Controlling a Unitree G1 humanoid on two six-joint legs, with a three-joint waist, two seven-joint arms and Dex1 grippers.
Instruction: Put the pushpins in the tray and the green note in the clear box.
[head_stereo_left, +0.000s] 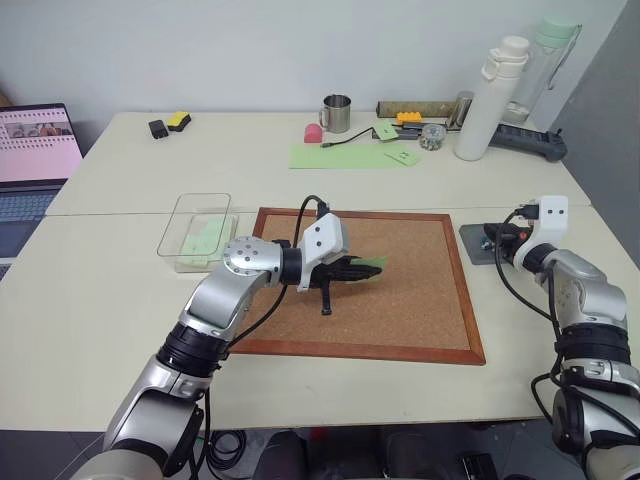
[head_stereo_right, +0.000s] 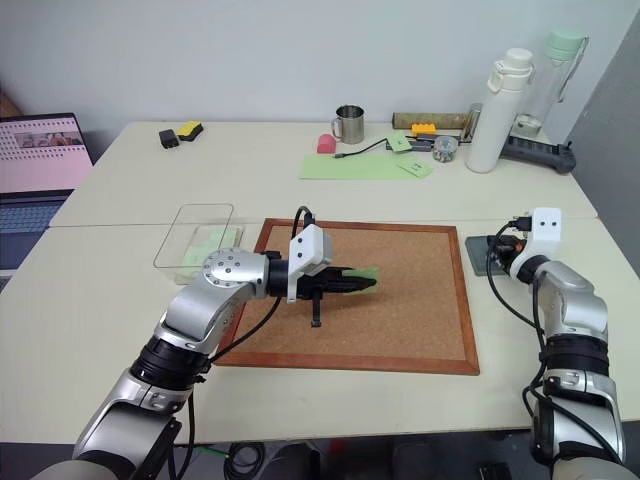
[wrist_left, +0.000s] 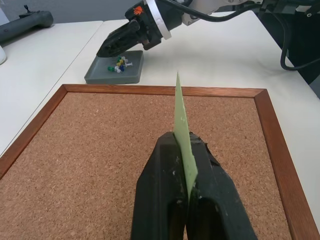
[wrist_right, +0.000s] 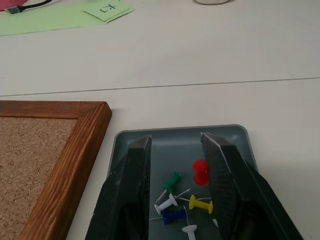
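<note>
Two grippers are busy at once. We see the left gripper (wrist_left: 187, 200) clenched on the small light-green square paper note (wrist_left: 182, 135), pinched edge-on between its black fingers and held above the cork pinboard with the wooden frame (head_stereo_left: 400, 300). It points to the robot's right, so the note sticks out away from the transparent shallow rectangular plastic box (head_stereo_left: 197, 232), which sits just off the board's left edge, behind the gripper's wrist. That is the relation the next move turns on, we judge: the left arm must swing back leftward to bring the note over the box. The left arm is clearly the nearer one. Some green already lies in the box, possibly another note; we cannot tell through the plastic.

The right gripper (wrist_right: 175, 150) hangs with its jaws parted over the small flat dark-grey tray (wrist_right: 235, 132), just off the board's right edge. Between its fingers lie the red pushpin (wrist_right: 200, 171) and the dark-green pushpin (wrist_right: 172, 181), both down in the tray and gripped by nothing, beside white, yellow and blue pins (wrist_right: 174, 216). Pin half looks done to us; the note remains.
</note>
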